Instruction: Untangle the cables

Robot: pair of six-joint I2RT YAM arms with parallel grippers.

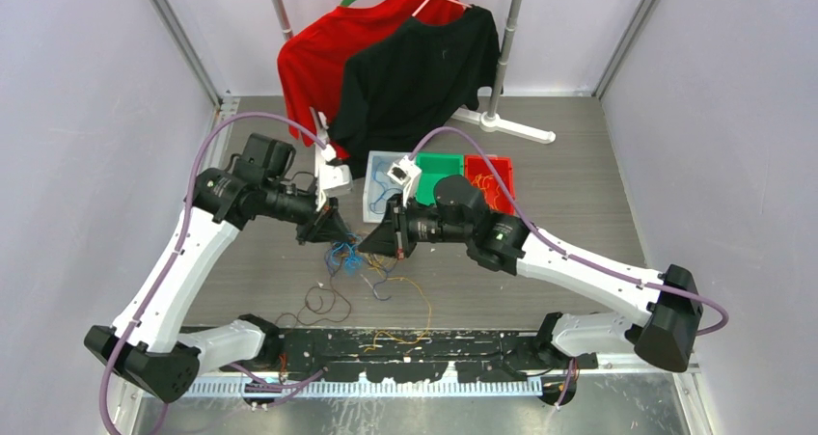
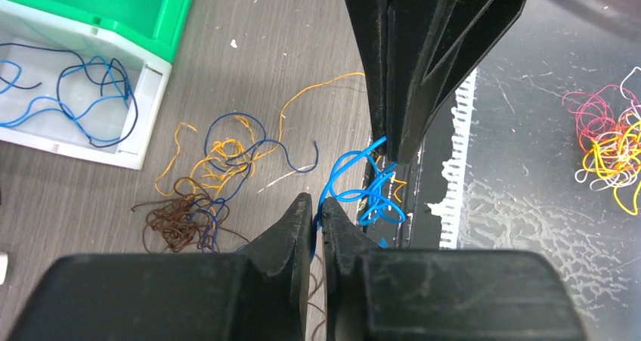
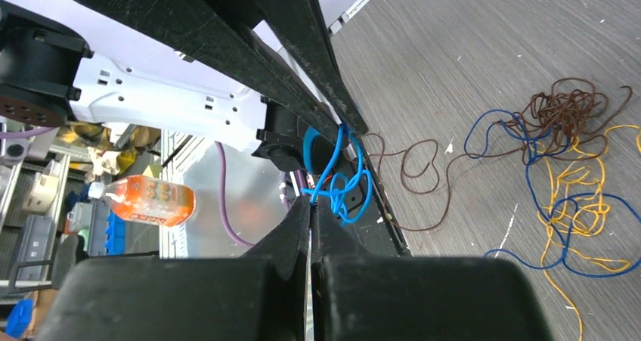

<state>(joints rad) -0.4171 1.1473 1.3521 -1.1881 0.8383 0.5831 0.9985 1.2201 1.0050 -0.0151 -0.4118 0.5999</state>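
Observation:
A bright blue cable (image 2: 355,193) hangs in a small knot well above the table, stretched between both grippers. My left gripper (image 2: 317,209) is shut on one end of it. My right gripper (image 3: 311,201) is shut on another strand of the same blue cable (image 3: 344,182). In the top view the two grippers (image 1: 333,225) (image 1: 391,237) face each other closely, with the blue knot (image 1: 345,257) below them. On the table lie a brown tangle (image 2: 178,220), dark blue and orange cables (image 2: 227,148) and more loose cables (image 1: 328,300).
A white bin (image 1: 369,189) with blue cables, a green bin (image 1: 444,157) and a red bin (image 1: 490,157) stand behind the grippers. A red shirt (image 1: 318,59) and a black shirt (image 1: 415,68) hang on a rack at the back. Another coloured tangle (image 2: 612,144) lies on the grey metal surface beyond the dark front strip.

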